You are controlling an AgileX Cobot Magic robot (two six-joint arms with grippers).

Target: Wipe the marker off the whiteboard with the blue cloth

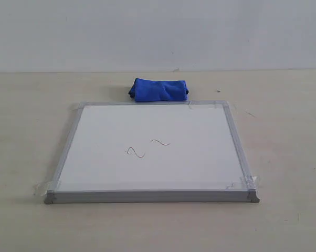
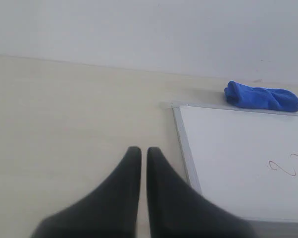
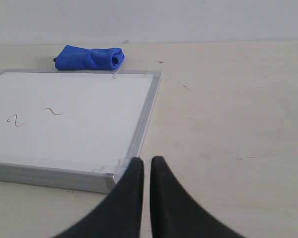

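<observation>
Because both tools were clenched on nothing, the left tool [image 2: 140, 149] and the right tool [image 3: 147, 159] each showing two dark fingers nearly touching, either would have had to spread before it could take the blue cloth [image 1: 159, 90]. That cloth lay bundled on the table [image 1: 284, 131] just beyond the far edge of the whiteboard [image 1: 189, 163], apparently against its frame. A descent too close to that frame could have struck metal rather than fabric, and a pinch on one loose fold might have let the bundle unroll and drag. The marker [image 1: 160, 142], two thin squiggles near the board's middle, was small enough that a narrow pass could have missed one. Only the wrist views showed the tools; the exterior view showed neither arm, yet it alone gave all four corners. The left wrist view cut off one squiggle at its border, while the right wrist view held both.
</observation>
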